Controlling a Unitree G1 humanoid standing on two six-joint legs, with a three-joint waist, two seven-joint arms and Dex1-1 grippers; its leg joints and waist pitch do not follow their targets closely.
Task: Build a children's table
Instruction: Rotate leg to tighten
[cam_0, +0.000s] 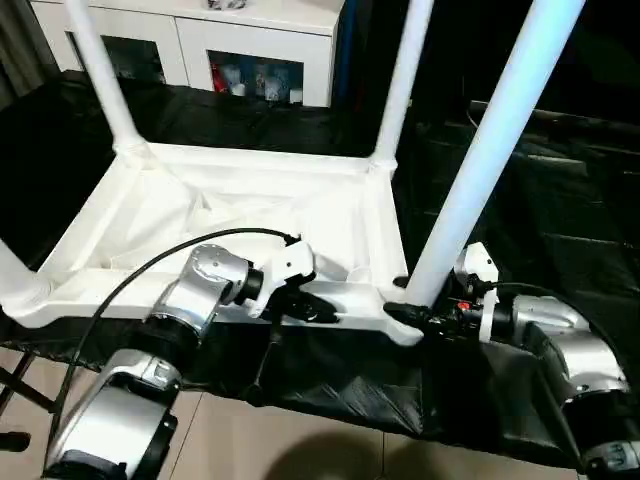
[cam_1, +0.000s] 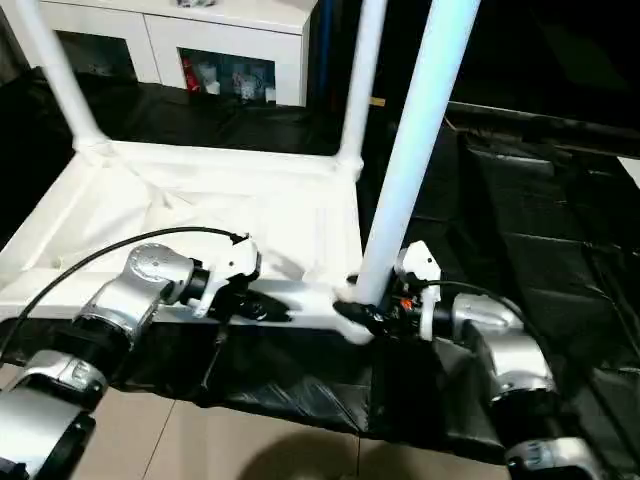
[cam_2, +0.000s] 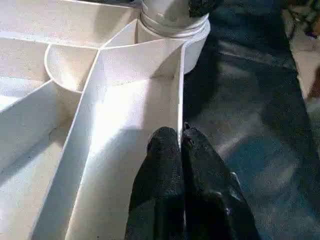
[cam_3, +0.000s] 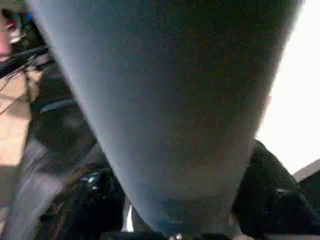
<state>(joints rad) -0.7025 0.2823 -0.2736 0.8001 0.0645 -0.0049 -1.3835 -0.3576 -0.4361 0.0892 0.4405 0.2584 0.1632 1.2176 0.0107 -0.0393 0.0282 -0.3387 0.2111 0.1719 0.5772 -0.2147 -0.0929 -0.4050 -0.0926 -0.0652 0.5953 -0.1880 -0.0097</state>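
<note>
The children's table (cam_0: 230, 215) lies upside down on a black sheet (cam_0: 560, 210), ribbed underside up. Three legs stand upright in their corner sockets: far left (cam_0: 100, 75), far right (cam_0: 400, 85) and near right (cam_0: 490, 150). A further white tube end (cam_0: 15, 275) shows at the near left corner.

The left claw (cam_2: 181, 137) is clenched on the thin near rim wall (cam_2: 180, 90), one finger on each side, a little way along from the near right socket (cam_2: 172, 22).

The right claw (cam_0: 415, 312) sits at the base of the near right leg, its fingers (cam_3: 272, 200) standing either side of the tube; whether they press it I cannot tell.

A white cabinet (cam_0: 240, 45) stands beyond the sheet.
</note>
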